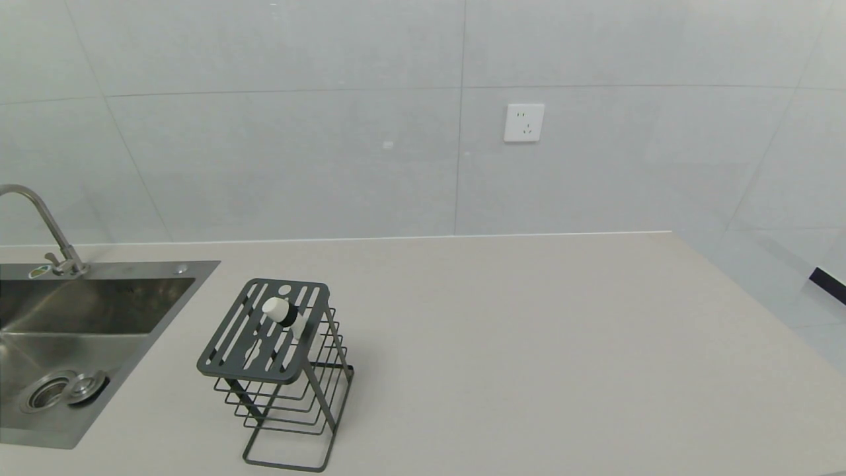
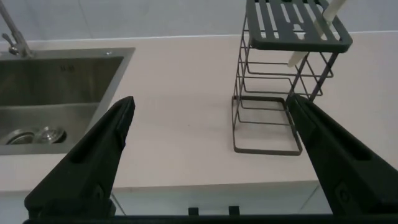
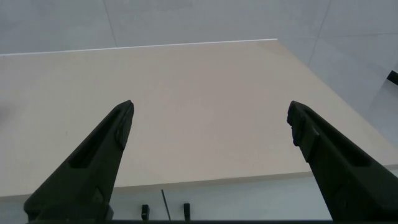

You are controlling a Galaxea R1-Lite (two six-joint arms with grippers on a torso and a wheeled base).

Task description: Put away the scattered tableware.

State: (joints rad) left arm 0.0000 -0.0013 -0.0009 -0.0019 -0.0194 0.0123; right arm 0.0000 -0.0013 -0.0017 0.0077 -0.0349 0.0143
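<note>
In the head view, at about 9 o'clock, a curved tap (image 1: 41,221) stands over a steel sink (image 1: 132,270) set into the pale worktop (image 1: 529,344). Just beside the sink, at about 7 o'clock, stands a dark wire rack (image 1: 234,344) with a slotted top plate. A white-handled utensil (image 1: 277,311) is lodged in one of the slots. Its knob rises above the plate and its pale shaft slants down through the wires, so its long axis is tilted and not plumb. It is the one piece of tableware I can make out, and it looks already stowed. The left gripper (image 2: 211,106) hangs off the worktop's near edge with its fingers (image 2: 93,162) spread wide and holding nothing. The rack lies ahead of it, well apart and beyond the gap between the fingers. A wall socket (image 1: 524,122) sits at about 1 o'clock on the tiled wall. The right gripper (image 3: 210,107) also hangs off the near edge, fingers wide and bare, facing plain worktop. The left arm is the nearer to the rack, so I judge any further placing there falls to it. The slots run away from the robot, so a piece would need to be lined up with them.
</note>
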